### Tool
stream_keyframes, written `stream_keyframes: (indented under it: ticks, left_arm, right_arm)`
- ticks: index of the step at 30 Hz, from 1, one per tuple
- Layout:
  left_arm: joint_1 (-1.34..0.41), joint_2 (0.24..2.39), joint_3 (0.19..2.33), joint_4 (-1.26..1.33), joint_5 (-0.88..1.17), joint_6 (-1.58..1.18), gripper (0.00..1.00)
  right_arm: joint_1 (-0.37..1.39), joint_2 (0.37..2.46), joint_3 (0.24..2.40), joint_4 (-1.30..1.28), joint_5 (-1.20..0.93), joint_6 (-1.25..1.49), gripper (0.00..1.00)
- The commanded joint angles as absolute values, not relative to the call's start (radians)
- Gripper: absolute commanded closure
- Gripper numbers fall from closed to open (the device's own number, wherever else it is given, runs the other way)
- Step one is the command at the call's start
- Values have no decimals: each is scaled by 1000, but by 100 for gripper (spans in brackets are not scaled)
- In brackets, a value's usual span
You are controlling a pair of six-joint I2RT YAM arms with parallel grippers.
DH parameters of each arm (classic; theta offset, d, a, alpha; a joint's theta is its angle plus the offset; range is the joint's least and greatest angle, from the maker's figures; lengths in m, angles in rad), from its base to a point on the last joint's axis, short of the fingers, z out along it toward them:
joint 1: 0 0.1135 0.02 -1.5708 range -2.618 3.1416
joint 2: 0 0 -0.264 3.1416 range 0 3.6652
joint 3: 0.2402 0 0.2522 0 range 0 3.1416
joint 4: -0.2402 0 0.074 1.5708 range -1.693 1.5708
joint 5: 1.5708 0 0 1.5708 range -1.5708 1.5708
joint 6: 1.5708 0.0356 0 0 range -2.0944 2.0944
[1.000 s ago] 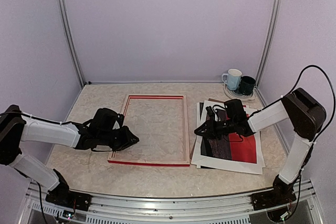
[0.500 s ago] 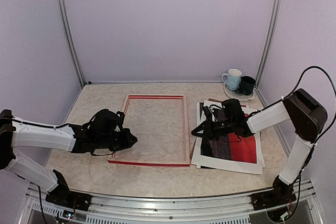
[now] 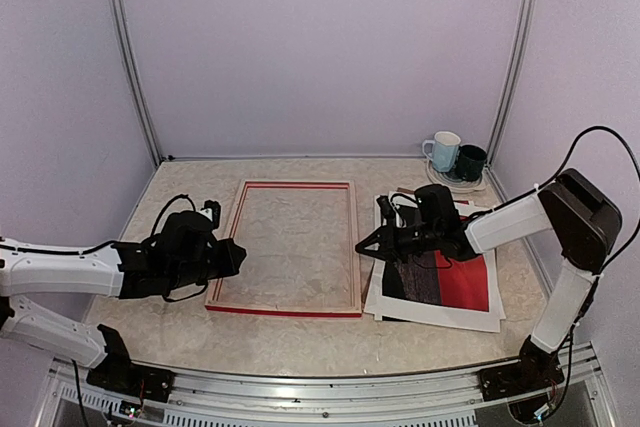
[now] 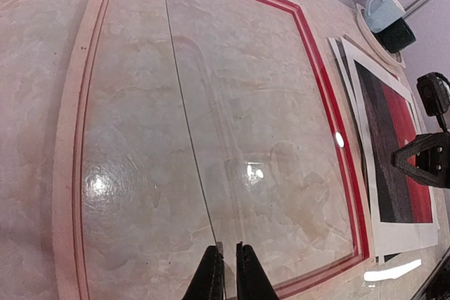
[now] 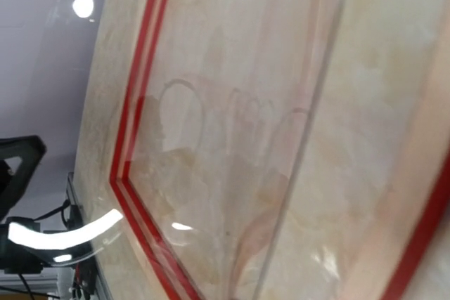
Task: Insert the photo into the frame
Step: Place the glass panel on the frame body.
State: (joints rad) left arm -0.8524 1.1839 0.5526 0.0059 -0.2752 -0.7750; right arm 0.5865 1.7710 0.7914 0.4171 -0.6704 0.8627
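The frame (image 3: pixel 357 247), red with pale wood edges, lies flat at the table's middle; it also shows in the left wrist view (image 4: pixel 320 82) and the right wrist view (image 5: pixel 137 110). A clear pane (image 4: pixel 211 138) lies over its opening, and the pane's thin edge runs up to my left fingers. My left gripper (image 3: pixel 238 252) (image 4: pixel 230 258) sits at the frame's left side, jaws nearly together on the pane's edge. The photo (image 3: pixel 445 282) (image 4: pixel 394 166), red sky and dark water, lies to the right of the frame. My right gripper (image 3: pixel 375 229) hovers spread open over the frame's right rail and the photo's left edge; its fingers are out of its wrist view.
A pale blue mug (image 3: pixel 443 150) and a dark mug (image 3: pixel 470 161) stand on a round coaster at the back right corner. More sheets lie under the photo. Walls close in the table on three sides.
My left gripper has risen a little at the frame's left side. My right gripper has moved left from over the photo to the frame's right rail.
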Motion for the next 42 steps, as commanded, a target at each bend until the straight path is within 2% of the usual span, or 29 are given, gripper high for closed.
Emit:
stream_keyframes:
  ticks: [1, 27, 34, 42]
  left_arm:
    - [-852, 1181, 547, 5, -360, -700, 91]
    - [-692, 1392, 554, 103, -317, -651, 88]
    - [-690, 1377, 533, 113, -311, -667, 89]
    - [-736, 1282, 487, 144, -327, -674, 89]
  right_arm:
    - [606, 1777, 835, 462, -644, 862, 97]
    - [606, 1989, 940, 518, -626, 896, 96]
    - [605, 2026, 964, 532, -645, 920, 95]
    - [606, 1961, 918, 554, -639, 924, 95]
